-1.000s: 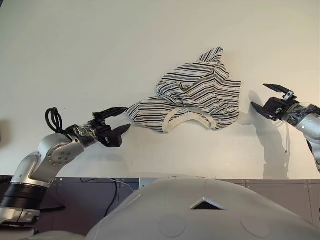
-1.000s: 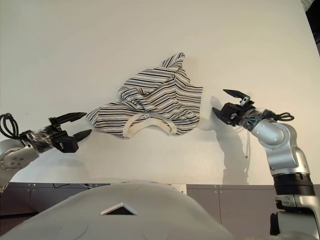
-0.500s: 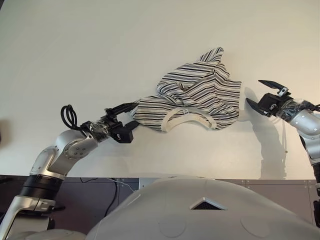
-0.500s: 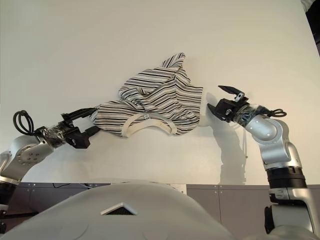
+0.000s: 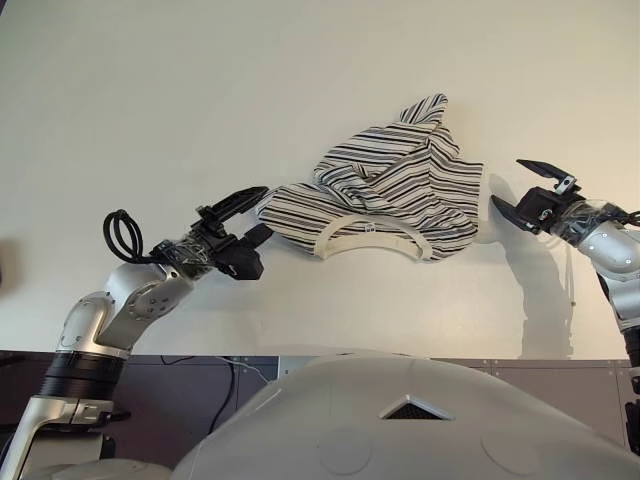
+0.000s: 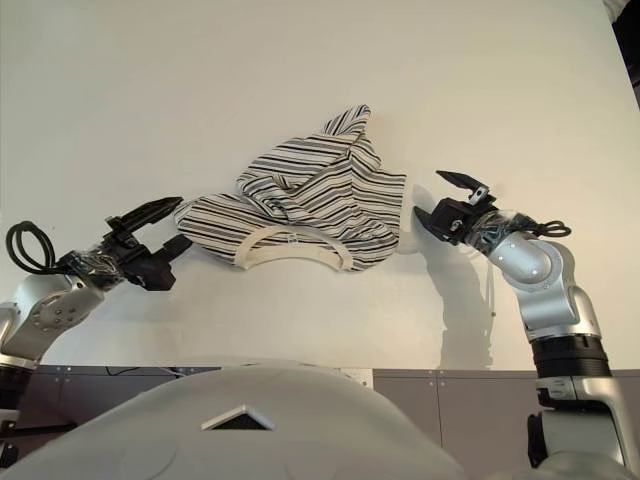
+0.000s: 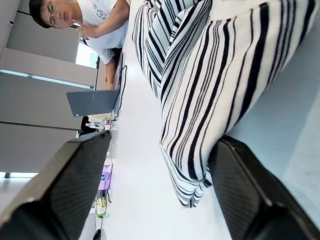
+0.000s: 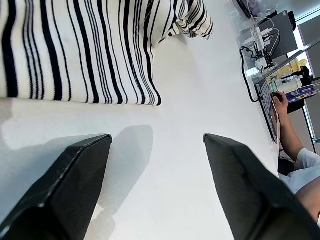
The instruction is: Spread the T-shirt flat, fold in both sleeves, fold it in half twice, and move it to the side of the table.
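One striped T-shirt point(image 5: 400, 185), crumpled at centre frame on the white counter point(image 5: 150, 100), pale collar turned toward the lower edge. Left tool point(image 5: 268, 208) at the shirt's left corner, fingers parted, cloth corner between them but unclamped. Right tool point(image 5: 505, 181) likewise parted, just right of the shirt, apart from it.

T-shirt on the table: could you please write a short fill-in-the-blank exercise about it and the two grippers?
The T-shirt lies crumpled on a ____ table.
The left gripper is ____, a shirt corner between its fingers.
The right gripper is open, beside the shirt's ____ edge.
Missing words: white; open; right.
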